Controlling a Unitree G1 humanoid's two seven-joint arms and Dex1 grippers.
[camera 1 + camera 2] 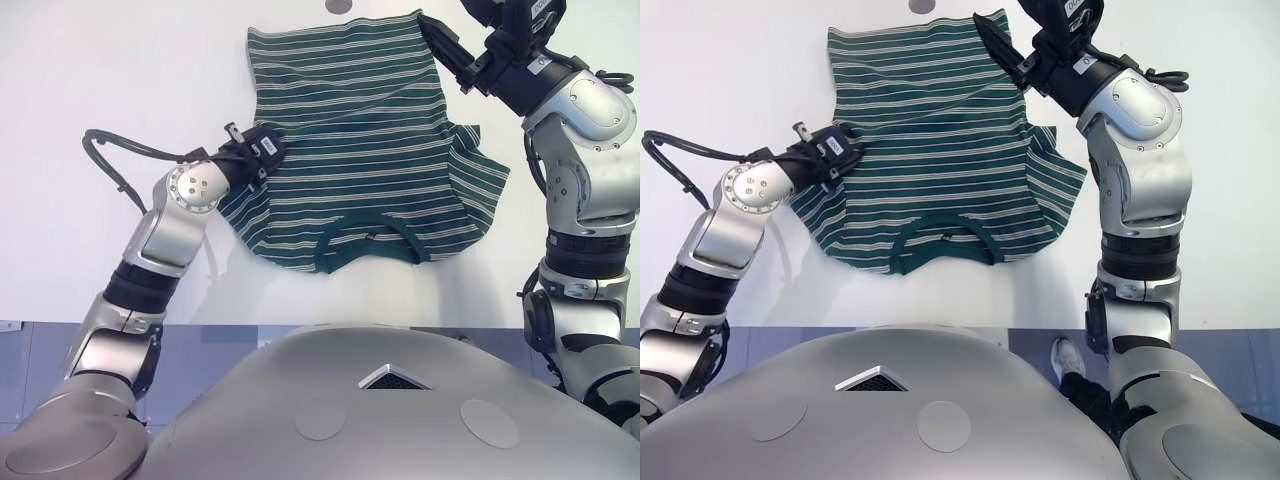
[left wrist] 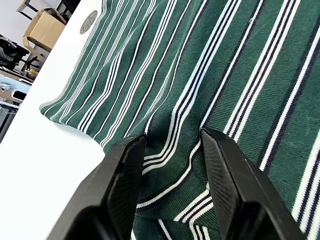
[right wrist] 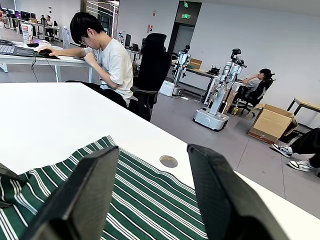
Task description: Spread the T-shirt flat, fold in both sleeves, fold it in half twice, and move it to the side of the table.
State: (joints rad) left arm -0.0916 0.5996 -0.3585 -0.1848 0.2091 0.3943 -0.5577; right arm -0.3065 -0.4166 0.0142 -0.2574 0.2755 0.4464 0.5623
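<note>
A dark green T-shirt point(image 1: 360, 130) with white stripes lies on the white table point(image 1: 110, 70), collar toward me and hem at the far side. Its right sleeve point(image 1: 482, 180) sticks out sideways. My left gripper point(image 1: 268, 150) rests on the shirt's left edge at mid-height. In the left wrist view the left gripper point(image 2: 172, 137) is open, tips down on the cloth with a low ridge of fabric point(image 2: 175, 120) between the fingers. My right gripper point(image 1: 450, 55) hovers open over the far right hem corner; the right wrist view shows the right gripper point(image 3: 152, 150) holding nothing above the hem point(image 3: 140, 200).
A round metal disc point(image 1: 339, 5) is set into the table just beyond the hem. Bare white tabletop stretches left of the shirt and to its right. The near table edge point(image 1: 60, 322) runs just in front of the collar.
</note>
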